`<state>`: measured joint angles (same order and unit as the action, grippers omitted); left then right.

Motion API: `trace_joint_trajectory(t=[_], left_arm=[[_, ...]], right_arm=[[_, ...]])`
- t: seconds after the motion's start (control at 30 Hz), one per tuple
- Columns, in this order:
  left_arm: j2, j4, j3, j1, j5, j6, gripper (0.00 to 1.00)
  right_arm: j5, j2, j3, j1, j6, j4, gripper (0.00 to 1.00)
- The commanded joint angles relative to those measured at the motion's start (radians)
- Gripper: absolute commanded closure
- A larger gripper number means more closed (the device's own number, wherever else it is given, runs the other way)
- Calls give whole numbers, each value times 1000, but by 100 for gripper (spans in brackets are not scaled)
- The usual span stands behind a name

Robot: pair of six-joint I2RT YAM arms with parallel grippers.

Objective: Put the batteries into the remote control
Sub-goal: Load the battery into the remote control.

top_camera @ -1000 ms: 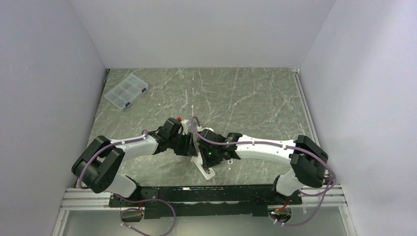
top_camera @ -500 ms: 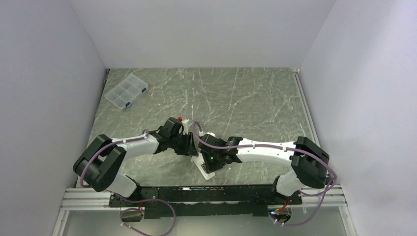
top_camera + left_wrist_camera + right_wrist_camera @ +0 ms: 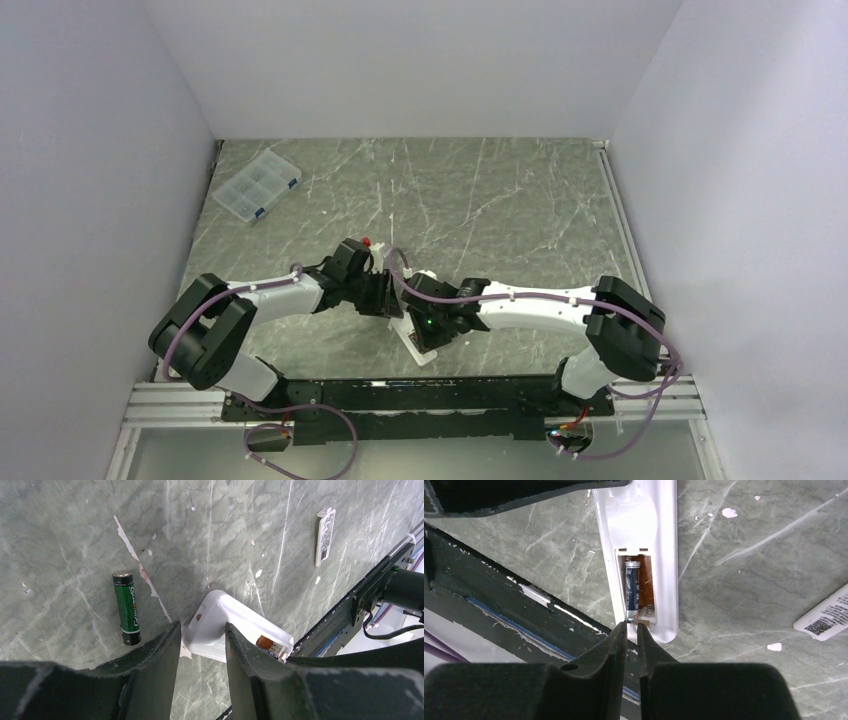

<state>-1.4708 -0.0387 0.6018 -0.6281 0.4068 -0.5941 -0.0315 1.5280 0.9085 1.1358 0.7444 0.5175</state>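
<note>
Pushing with tips almost together, the right claw [image 3: 631,626] nudges one battery [image 3: 632,587] into the remote control [image 3: 636,525] near the arms. The left claw [image 3: 202,640] straddles its far end; whether it squeezes, I cannot tell. The other battery [image 3: 126,607] beside it looks light and rolly: pinch its middle.

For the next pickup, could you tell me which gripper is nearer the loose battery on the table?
Left. The left gripper straddles the remote control, the loose battery beside its finger; the right gripper sits at the recess, farther away.
</note>
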Motion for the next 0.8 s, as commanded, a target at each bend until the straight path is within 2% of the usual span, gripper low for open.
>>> trace_joint_trajectory(t=[0.0, 0.37, 0.77], left_arm=[[-3, 16, 26, -3, 18, 17, 57], [-5, 19, 26, -4, 26, 18, 58], [4, 20, 17, -4, 39, 23, 64]], right_arm=[[-6, 7, 5, 7, 4, -28, 85], [-8, 27, 13, 9, -1, -37, 87], [0, 41, 20, 9, 0, -43, 87]])
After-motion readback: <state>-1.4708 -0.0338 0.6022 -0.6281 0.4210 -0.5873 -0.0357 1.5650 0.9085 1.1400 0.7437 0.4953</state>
